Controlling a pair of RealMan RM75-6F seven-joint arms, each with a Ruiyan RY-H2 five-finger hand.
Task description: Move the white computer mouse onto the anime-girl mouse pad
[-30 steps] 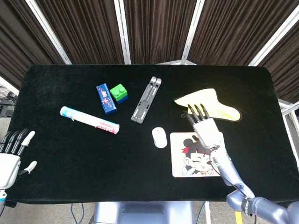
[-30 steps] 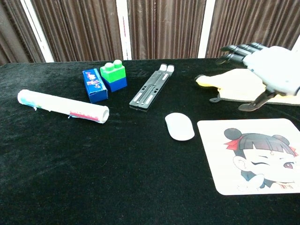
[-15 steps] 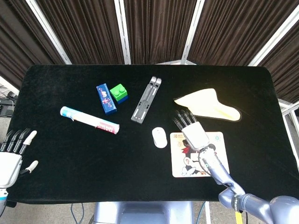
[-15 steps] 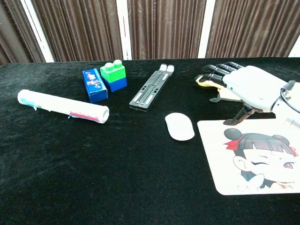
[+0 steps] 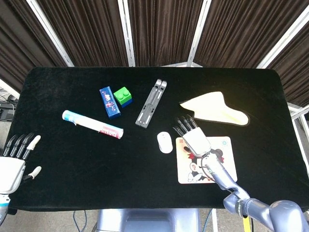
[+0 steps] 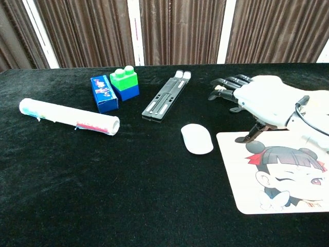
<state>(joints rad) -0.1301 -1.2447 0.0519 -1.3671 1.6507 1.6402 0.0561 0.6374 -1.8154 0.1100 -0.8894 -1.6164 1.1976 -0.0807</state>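
Note:
The white computer mouse (image 5: 164, 142) (image 6: 197, 138) lies on the black table just left of the anime-girl mouse pad (image 5: 212, 166) (image 6: 277, 177). My right hand (image 5: 191, 136) (image 6: 259, 102) hovers over the pad's upper left corner, a short way right of the mouse, fingers spread and holding nothing. It does not touch the mouse. My left hand (image 5: 13, 162) is held open above the table's front left edge, far from both; the chest view does not show it.
A black folded stand (image 5: 151, 103) lies behind the mouse. A blue box (image 5: 109, 102) and a green-and-blue block (image 5: 123, 95) sit further left, with a white tube (image 5: 91, 123) in front of them. A yellow cloth (image 5: 217, 108) lies behind the pad.
My right hand has moved left and toward the mouse, from over the yellow cloth and the pad's top to the pad's upper left corner. The mouse has not moved.

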